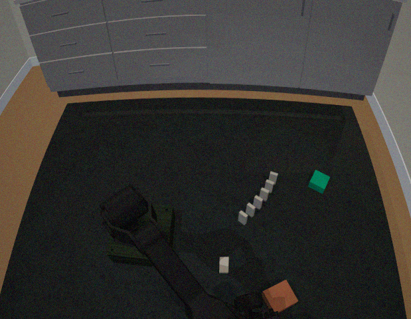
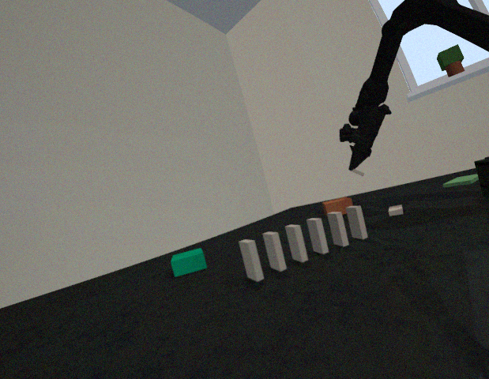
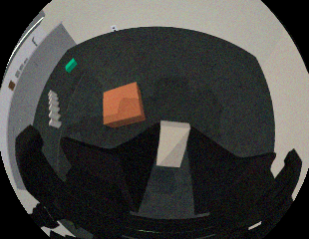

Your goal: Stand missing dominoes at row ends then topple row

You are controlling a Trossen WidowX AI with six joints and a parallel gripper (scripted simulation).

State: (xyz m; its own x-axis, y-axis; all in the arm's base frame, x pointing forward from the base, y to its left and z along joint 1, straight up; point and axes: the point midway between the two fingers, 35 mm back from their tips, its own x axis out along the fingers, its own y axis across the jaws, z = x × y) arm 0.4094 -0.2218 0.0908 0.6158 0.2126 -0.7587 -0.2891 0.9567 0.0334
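Note:
Several pale dominoes (image 1: pixel 257 202) (image 2: pixel 296 243) (image 3: pixel 54 110) stand upright in an evenly spaced row. A loose pale domino (image 1: pixel 224 264) (image 2: pixel 395 210) lies on the dark surface, off the near end of the row in the top view. My gripper (image 2: pixel 351 168) (image 3: pixel 173 129) is shut on another domino (image 2: pixel 359 173) (image 3: pixel 171 149), held in the air well above the surface and away from the row. The held domino is tilted, close to flat in the exterior view. In the top view the arm hides it.
An orange block (image 1: pixel 280 296) (image 2: pixel 337 205) (image 3: pixel 124 104) lies near the gripper's side of the surface. A green block (image 1: pixel 319 181) (image 2: pixel 189 262) (image 3: pixel 71 65) lies beyond the row's far end. The arm's base (image 1: pixel 128 253) is at the left in the top view. A flat light-green piece (image 2: pixel 460 180) lies near it.

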